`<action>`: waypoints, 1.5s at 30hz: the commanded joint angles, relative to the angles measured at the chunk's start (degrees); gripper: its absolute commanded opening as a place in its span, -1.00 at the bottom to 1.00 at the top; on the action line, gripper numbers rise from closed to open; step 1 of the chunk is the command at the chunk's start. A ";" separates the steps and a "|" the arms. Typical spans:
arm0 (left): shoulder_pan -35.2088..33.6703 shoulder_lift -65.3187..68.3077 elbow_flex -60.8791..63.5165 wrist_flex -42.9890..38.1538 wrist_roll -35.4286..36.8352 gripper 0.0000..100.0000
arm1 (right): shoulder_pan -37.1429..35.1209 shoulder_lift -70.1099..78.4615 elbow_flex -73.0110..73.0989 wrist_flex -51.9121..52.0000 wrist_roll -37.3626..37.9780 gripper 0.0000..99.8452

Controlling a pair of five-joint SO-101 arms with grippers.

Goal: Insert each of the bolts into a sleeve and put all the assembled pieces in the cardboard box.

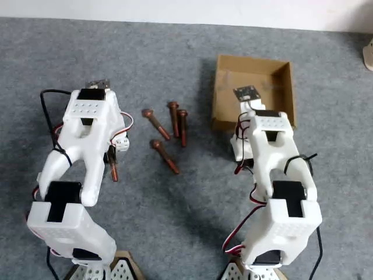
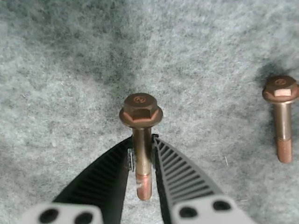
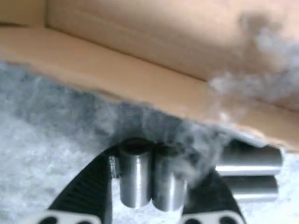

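My left gripper [image 2: 142, 140] is shut on the shank of a copper-coloured bolt [image 2: 141, 122], whose hex head points away from the wrist. In the high view that bolt [image 1: 113, 170] hangs low over the grey carpet at the left. Several more bolts [image 1: 173, 119] lie loose in the middle. My right gripper [image 3: 156, 169] is open, its jaws straddling two upright steel sleeves [image 3: 135, 179] standing side by side just outside the front wall of the cardboard box [image 3: 117, 70]. Two more sleeves [image 3: 250, 175] lie beside them. The box [image 1: 221, 93] stands at the back right.
Another bolt [image 2: 281, 116] lies on the carpet beside the held one. The right arm [image 1: 274, 151] covers the sleeves from above and stands against the box's front wall. Open carpet lies between the two arm bases.
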 commanded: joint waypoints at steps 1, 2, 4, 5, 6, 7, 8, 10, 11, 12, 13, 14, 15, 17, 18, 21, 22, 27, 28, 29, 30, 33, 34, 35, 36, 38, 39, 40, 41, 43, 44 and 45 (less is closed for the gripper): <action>0.48 -3.65 -0.22 0.00 -0.26 -0.99 | -1.63 0.31 -0.31 6.02 0.26 -0.99; 0.48 -3.65 -0.22 0.00 -0.26 -0.99 | -1.89 -0.48 -0.75 7.69 0.18 -0.99; 0.57 -3.65 -0.22 0.00 -0.26 -0.99 | -2.15 -4.53 -1.10 8.48 0.18 -0.99; 0.57 -3.74 -0.22 0.00 -0.26 -0.99 | -2.33 -8.04 -0.66 8.04 0.18 -0.99; 0.57 -3.74 -0.22 0.18 -0.26 -0.99 | -2.51 -11.82 0.75 7.78 0.18 -0.99; 0.57 -3.74 -0.22 0.88 -0.26 -0.99 | -2.51 -16.13 3.30 7.43 0.18 -0.99; 0.57 -3.82 -0.22 1.49 -0.26 -0.99 | -2.68 -20.79 5.76 7.34 0.18 -0.99; 0.57 -4.88 -0.22 2.20 -0.26 -0.99 | -3.47 -30.46 11.30 5.76 0.18 -0.99; 0.57 -6.02 0.04 2.29 -0.26 -0.99 | -4.00 -35.03 14.73 4.62 0.26 -0.99; 0.66 -7.43 0.75 2.29 -0.26 -0.99 | -4.18 -39.16 17.89 3.56 0.44 -0.99; 0.66 -9.10 1.63 2.02 -0.26 -0.99 | -4.26 -42.95 20.88 2.59 0.53 -0.99; 1.19 -10.95 2.95 1.93 -0.26 -0.99 | -4.26 -46.55 23.78 1.36 0.53 -0.99; 1.98 -12.88 4.44 1.85 -0.35 -0.99 | -4.26 -49.19 26.33 0.04 0.62 -0.99; 4.09 -16.31 7.78 0.79 -0.35 -0.99 | -4.00 -52.97 30.90 -1.80 0.62 -0.99; 5.41 -17.80 9.80 -0.53 -0.35 -0.99 | -4.00 -53.93 32.66 -2.51 0.62 -0.99; 8.40 -21.76 16.40 -6.42 -0.26 -0.99 | -4.26 -54.29 36.53 -3.12 0.70 -0.98; 8.75 -22.99 18.33 -8.35 -0.26 -0.99 | -4.26 -53.76 37.23 -3.12 0.79 -0.98; 8.66 -29.14 23.34 -12.40 -0.26 -0.99 | -4.09 -49.01 37.41 -2.95 6.68 -0.86; 8.66 -30.11 24.04 -12.48 -0.26 -0.99 | -4.09 -48.13 37.23 -3.03 8.53 -0.85; 8.75 -30.90 24.66 -12.92 -0.26 -0.99 | -4.18 -47.08 36.26 -2.77 10.81 -0.85; 8.75 -31.52 25.27 -13.45 -0.26 -0.99 | -4.18 -46.02 35.21 -2.68 12.75 -0.85; 8.66 -32.75 27.30 -15.82 -0.26 -0.99 | -4.00 -42.24 32.22 -1.71 17.85 -0.85; 8.66 -33.10 27.91 -16.62 -0.26 -0.99 | -4.00 -40.84 30.81 -1.19 19.16 -0.85; 8.66 -33.10 28.35 -17.05 -0.26 -0.99 | -4.00 -39.43 29.41 -0.57 20.13 -0.85; 8.66 -33.10 28.53 -17.41 -0.26 -0.99 | -4.00 -38.37 28.00 0.04 20.92 -0.85; 8.66 -33.10 28.62 -17.67 -0.26 -0.99 | -4.00 -36.44 24.84 1.80 21.63 -0.84; 8.66 -33.10 28.62 -17.67 -0.26 -0.99 | -4.00 -36.00 22.99 3.03 22.07 -0.84; 8.66 -33.10 28.70 -17.67 -0.26 -0.99 | -4.00 -35.82 21.14 4.62 22.59 -0.84; 8.66 -33.10 28.70 -17.67 -0.26 -0.99 | -4.00 -35.91 19.21 6.20 22.68 -0.84; 8.66 -33.10 28.70 -17.67 -0.26 -0.99 | -4.00 -35.91 15.16 9.71 22.77 -0.79; 8.66 -33.10 28.70 -17.67 -0.26 -0.99 | -4.00 -35.91 13.49 11.03 22.77 -0.77; 8.66 -33.10 28.70 -17.67 -0.26 -0.99 | -4.00 -35.65 12.00 11.91 22.86 -0.75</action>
